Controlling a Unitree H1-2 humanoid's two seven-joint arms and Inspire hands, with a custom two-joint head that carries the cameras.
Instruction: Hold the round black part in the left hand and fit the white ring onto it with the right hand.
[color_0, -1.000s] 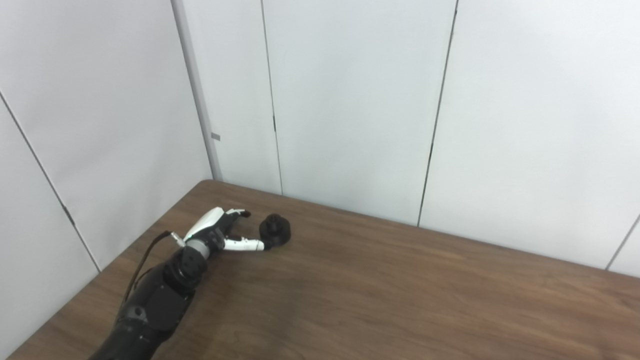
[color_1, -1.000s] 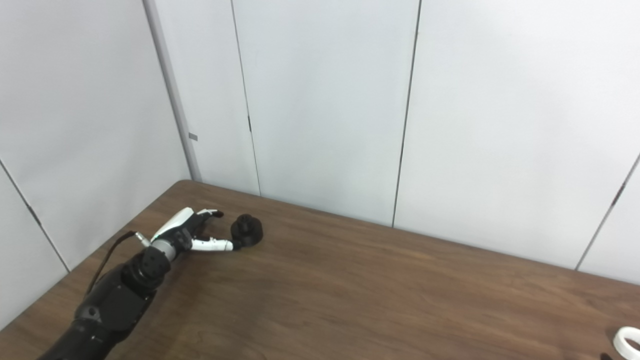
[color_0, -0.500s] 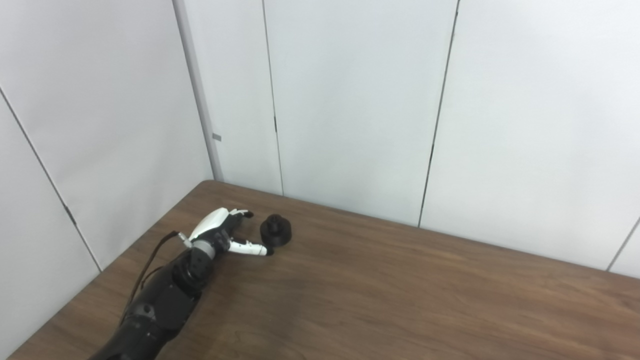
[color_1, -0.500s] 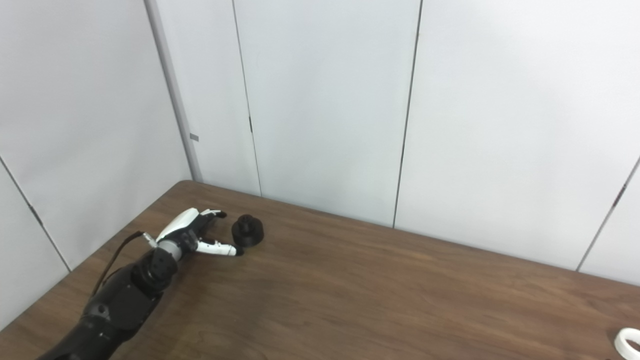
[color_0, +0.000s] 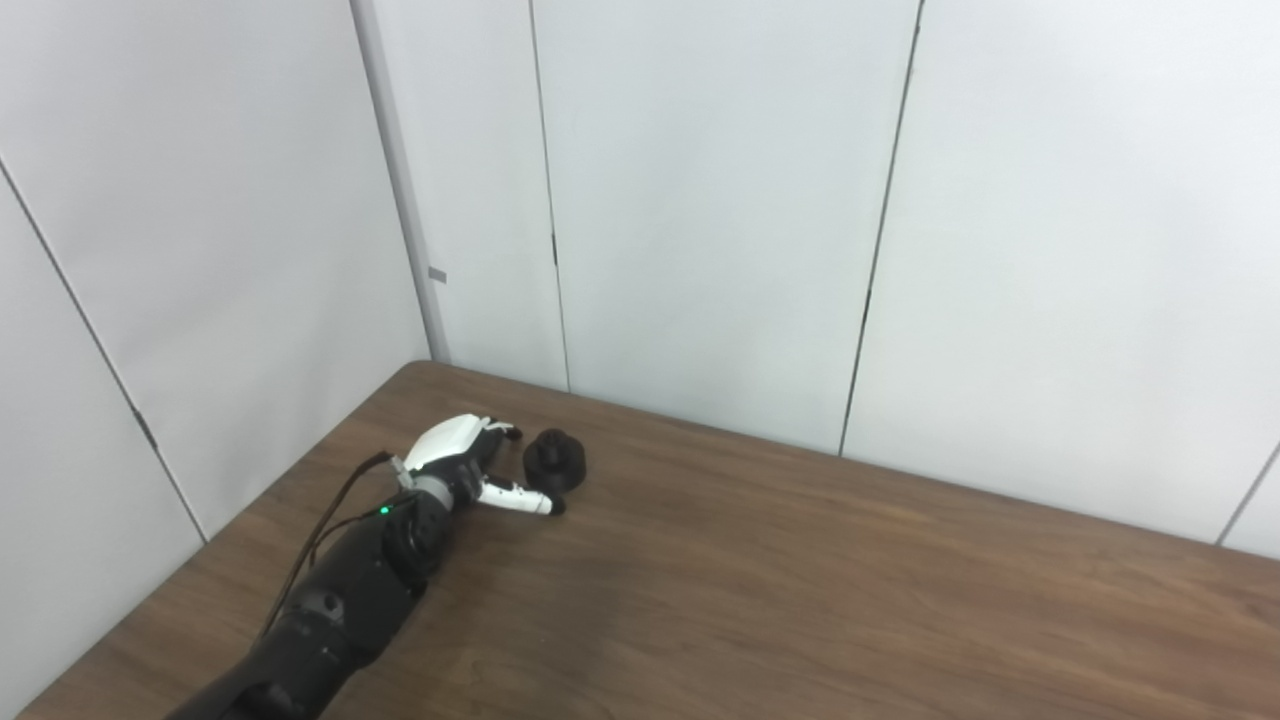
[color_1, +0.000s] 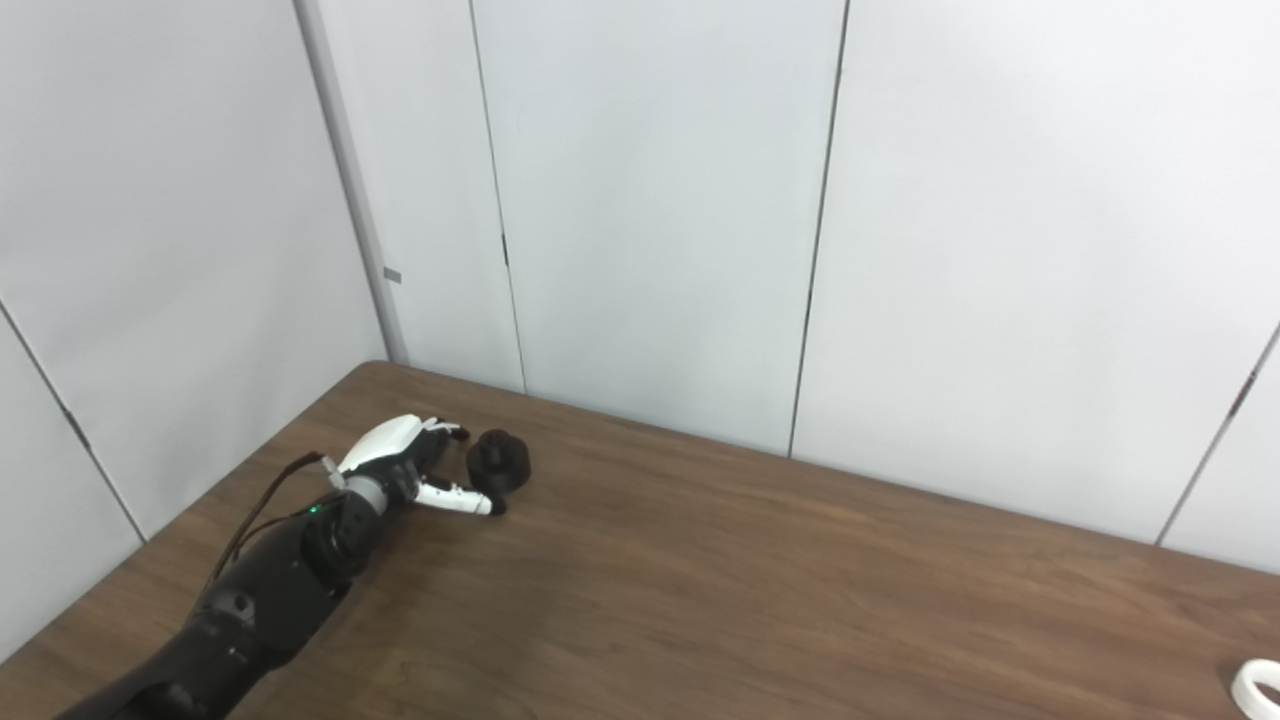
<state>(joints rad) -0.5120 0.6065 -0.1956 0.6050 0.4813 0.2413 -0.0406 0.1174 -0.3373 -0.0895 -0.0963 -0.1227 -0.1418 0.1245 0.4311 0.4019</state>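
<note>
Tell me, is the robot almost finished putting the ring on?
Not nearly. The left hand is open beside the black part, which sits on the table, not gripped. The white ring lies far away, untouched. Grabbing, lifting and fitting are left.

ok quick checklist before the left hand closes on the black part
1. Black part standing on the table, unobstructed: ok.
2. Left hand open, fingers apart: ok.
3. Hand placed around the part, thumb on the near side and the other fingers on the left: ok, though actual contact: cannot tell.
4. Part held in the left hand: not ok, it sits on the table ungrasped.
5. White ring located: ok, at the right eye view's lower right corner, partly cut off.
6. Right hand ready for the ring: cannot tell, not in view.
</note>
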